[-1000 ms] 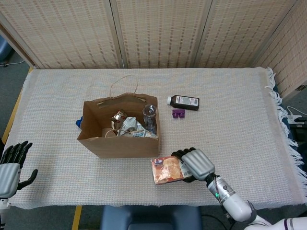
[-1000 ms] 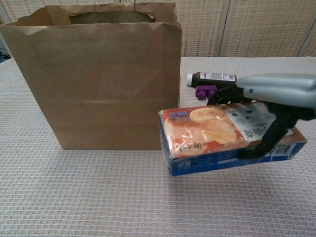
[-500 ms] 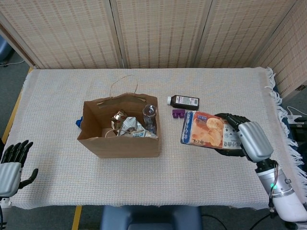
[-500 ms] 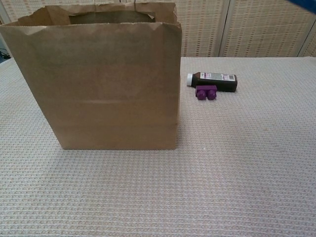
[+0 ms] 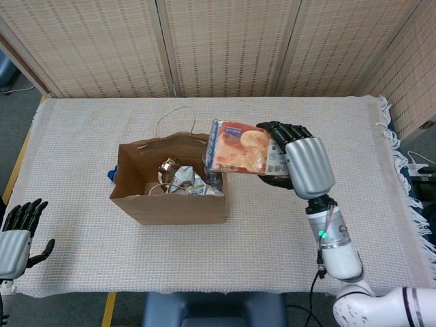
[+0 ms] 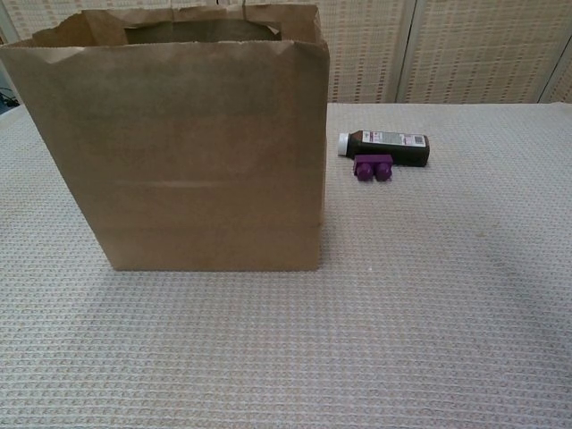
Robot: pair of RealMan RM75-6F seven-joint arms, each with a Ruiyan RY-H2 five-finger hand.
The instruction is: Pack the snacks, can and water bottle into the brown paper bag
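From the head view, the right hand [image 5: 296, 163] is raised over the table [image 5: 327, 129], fingers clamped around an orange snack box [image 5: 238, 147] held over the right edge of the open brown paper bag [image 5: 170, 197]. The left hand [image 5: 17, 235] sits at the near left corner, fingers apart, holding nothing.

From the chest view, the bag [image 6: 192, 143] stands upright at left; a dark bottle [image 6: 386, 144] lies just right of the bag with a purple block [image 6: 373, 167] touching it. Neither hand shows.
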